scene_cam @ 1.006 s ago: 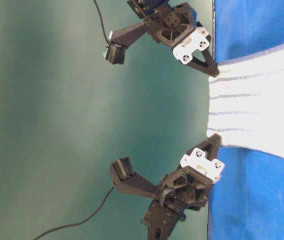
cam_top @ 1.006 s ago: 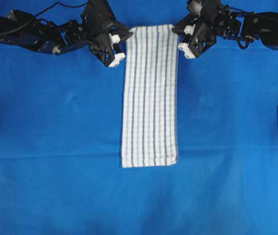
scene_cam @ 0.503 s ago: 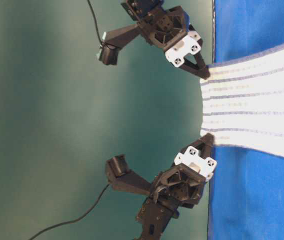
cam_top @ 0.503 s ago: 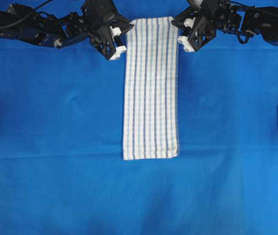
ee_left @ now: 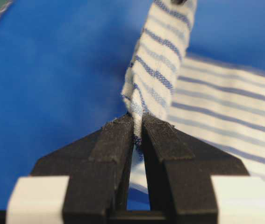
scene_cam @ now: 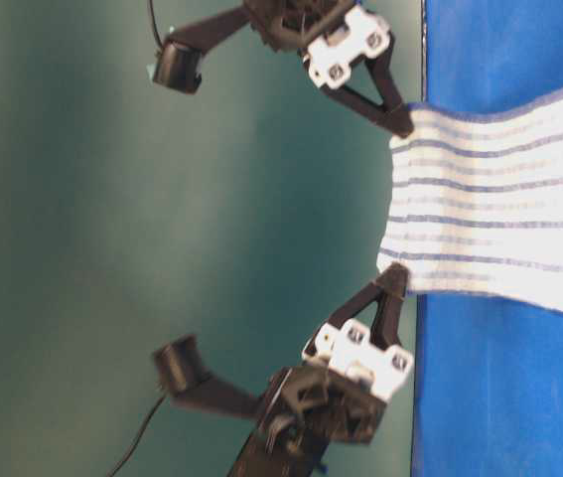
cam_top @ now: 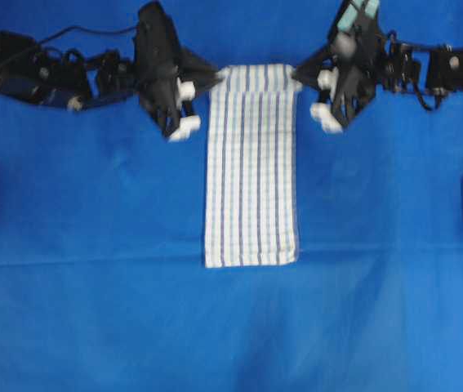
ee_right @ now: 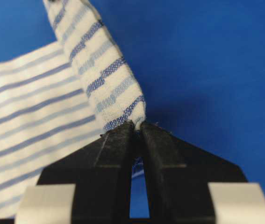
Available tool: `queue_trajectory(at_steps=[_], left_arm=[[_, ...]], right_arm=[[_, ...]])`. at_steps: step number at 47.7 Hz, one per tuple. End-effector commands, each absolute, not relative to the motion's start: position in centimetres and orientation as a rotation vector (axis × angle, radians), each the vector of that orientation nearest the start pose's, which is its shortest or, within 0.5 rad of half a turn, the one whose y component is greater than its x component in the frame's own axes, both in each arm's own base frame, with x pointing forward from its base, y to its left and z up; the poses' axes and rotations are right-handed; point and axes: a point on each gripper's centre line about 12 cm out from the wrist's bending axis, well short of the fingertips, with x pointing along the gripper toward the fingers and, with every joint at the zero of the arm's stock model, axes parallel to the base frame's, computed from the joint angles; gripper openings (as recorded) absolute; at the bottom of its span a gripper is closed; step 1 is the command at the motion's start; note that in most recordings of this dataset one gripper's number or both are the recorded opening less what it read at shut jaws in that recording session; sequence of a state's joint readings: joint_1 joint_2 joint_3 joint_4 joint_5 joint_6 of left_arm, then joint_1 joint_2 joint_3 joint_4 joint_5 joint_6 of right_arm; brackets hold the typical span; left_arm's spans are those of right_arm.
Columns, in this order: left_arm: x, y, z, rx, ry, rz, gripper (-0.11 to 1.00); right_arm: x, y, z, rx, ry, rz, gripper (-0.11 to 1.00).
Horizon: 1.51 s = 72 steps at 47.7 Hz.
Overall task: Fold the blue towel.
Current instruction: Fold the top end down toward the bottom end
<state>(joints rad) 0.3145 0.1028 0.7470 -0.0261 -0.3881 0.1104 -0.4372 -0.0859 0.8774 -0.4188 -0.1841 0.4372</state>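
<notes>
While pinched on a far corner of the striped towel (cam_top: 251, 163), the left gripper (cam_top: 215, 76) holds it raised. Opposite it, the right gripper (cam_top: 297, 75) nips the other corner; the blurred lifted edge seemingly sags between them.

Robot lab bench, blue table covering (cam_top: 92, 310), green backdrop (scene_cam: 112, 238)

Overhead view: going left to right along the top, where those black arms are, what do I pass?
Left gripper pinching one corner → striped towel → right gripper pinching the other corner, all above the blue table covering.

Far edge of the striped towel (cam_top: 251, 163) now higher, carried nearer by both pincers.
</notes>
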Motion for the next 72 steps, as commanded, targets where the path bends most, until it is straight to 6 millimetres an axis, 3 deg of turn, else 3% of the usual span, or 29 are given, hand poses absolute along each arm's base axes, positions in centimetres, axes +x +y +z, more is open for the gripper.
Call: queue_trajectory(at_steps=[1, 21, 37, 48, 72], left_arm=[[37.3, 10.6, 15.8, 0.029, 0.430, 0.260, 0.04], [36.7, 0.3, 14.3, 0.061, 0.476, 0.000, 0.04], [36.4, -4.4, 14.0, 0.005, 0.486, -0.105, 0.04], [36.5, -5.7, 13.4, 0.007, 0.500, -0.137, 0.04], [36.6, -5.2, 11.7, 0.002, 0.548, -0.117, 0.04]], right_arm=[[31.4, -11.9, 16.1, 0.168, 0.574, -0.317, 0.08], [31.5, -4.1, 15.4, 0.162, 0.670, -0.145, 0.08], [31.7, 0.6, 15.2, 0.168, 0.691, -0.026, 0.08], [31.6, 1.6, 15.1, 0.168, 0.700, -0.002, 0.08], [32.4, 1.6, 12.8, 0.191, 0.766, -0.017, 0.08]])
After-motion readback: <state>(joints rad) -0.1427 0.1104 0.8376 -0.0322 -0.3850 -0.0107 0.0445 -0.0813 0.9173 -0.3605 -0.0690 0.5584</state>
